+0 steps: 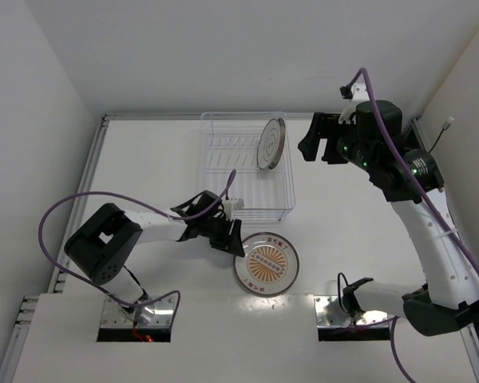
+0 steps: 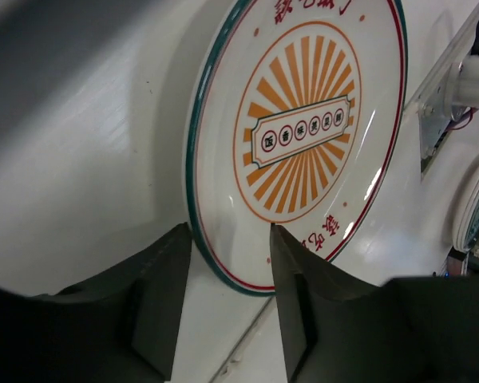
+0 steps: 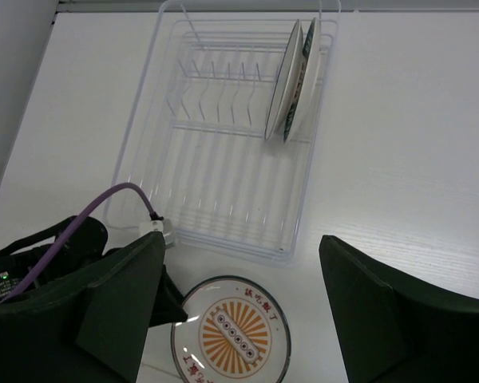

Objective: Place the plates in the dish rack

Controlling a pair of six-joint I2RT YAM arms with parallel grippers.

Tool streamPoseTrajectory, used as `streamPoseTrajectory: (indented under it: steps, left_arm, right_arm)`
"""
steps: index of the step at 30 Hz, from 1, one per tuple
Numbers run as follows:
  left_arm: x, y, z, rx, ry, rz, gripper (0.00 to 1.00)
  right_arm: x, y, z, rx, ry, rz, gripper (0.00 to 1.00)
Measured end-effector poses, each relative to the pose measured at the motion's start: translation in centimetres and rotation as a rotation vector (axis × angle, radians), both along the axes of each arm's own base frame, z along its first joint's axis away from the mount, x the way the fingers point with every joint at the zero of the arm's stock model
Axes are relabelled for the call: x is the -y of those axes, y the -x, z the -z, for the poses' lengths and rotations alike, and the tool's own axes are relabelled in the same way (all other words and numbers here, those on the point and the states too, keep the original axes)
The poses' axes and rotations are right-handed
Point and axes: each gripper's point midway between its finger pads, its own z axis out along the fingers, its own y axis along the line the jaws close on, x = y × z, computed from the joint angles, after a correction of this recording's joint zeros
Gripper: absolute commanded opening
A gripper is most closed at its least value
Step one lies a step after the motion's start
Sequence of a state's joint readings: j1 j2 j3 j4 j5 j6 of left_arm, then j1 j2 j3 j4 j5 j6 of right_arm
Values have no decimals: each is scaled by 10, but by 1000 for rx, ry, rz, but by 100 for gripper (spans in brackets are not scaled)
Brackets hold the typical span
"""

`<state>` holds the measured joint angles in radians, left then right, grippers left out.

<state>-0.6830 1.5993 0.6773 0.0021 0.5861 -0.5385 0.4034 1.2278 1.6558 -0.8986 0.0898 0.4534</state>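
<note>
The sunburst plate (image 1: 266, 263) lies flat on the bench (image 1: 144, 159), just in front of the near wall of the dish rack (image 1: 287, 209). The left hand (image 2: 230, 295) straddles its rim, one finger at the outer edge and the other over the glazed face. Whether it already bites or only brackets the rim I cannot tell. The right hand (image 1: 319, 140) hangs released, well above the bench beside the rack's right side.

The grip looks the likeliest thing to fail. A pinch on a thin, glossy rim may let the plate pivot or slide out as it tips up, and it sits close to the rack. Lifted low, it could catch the rack's wall and shove the light basket, or knock the racked plates (image 3: 291, 80) standing at the far right. The left arm's purple cable (image 1: 223, 191) loops over the rack's near corner — it might snag.

The contact under the rim is hidden, and the left wrist view cuts off the plate's top. The clear ribs are hard to trace, and the racked plates look like two from the right wrist but almost like one from above.
</note>
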Motion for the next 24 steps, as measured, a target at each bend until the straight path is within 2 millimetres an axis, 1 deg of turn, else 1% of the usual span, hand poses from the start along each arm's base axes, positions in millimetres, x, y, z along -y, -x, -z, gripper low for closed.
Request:
streamPoseTrajectory:
  steps: [1,3,4,7,9,11,13,15,16,17,18,19,20,21,23,24]
  left_arm:
    - [0,0,1,6,-4,4,25]
    - [0,0,1,11,-7,8,17]
    - [0,1,2,9,-8,8,10]
    - [0,3,1,7,-18,7,0]
    - [-1,8,0,-5,-35,9,0]
    - [0,19,-10,-4,-38,33,0]
    - [0,35,-20,-10,-44,69,0]
    - [2,44,-31,-9,-49,93,1]
    - [3,45,-34,-7,-51,97,8]
    - [3,43,-37,-2,-56,95,23]
    - [3,41,-37,6,-63,93,32]
    - [3,39,-36,4,-72,88,51]
    - [3,39,-33,0,-84,84,61]
    - [2,39,-29,-16,-97,76,69]
    - [1,41,-21,-53,-119,63,82]
    - [1,41,-16,-71,-129,55,83]
  right_arm:
    - [1,0,-2,4,0,4,75]
    - [3,1,-4,10,1,9,75]
    - [4,1,-6,13,2,12,75]
    - [7,2,-8,18,4,19,75]
    - [9,3,-8,16,6,23,75]
    - [10,4,-8,17,6,27,75]
    - [11,4,-8,17,7,29,75]
    - [11,4,-8,18,7,30,75]
    - [12,4,-9,19,6,31,74]
    - [12,4,-9,22,5,33,74]
    - [13,4,-10,24,4,35,74]
    - [13,5,-10,25,2,34,74]
    - [13,5,-10,26,1,32,74]
    - [13,5,-11,27,1,32,74]
    - [13,4,-11,27,-1,34,74]
    - [14,4,-11,27,-1,35,74]
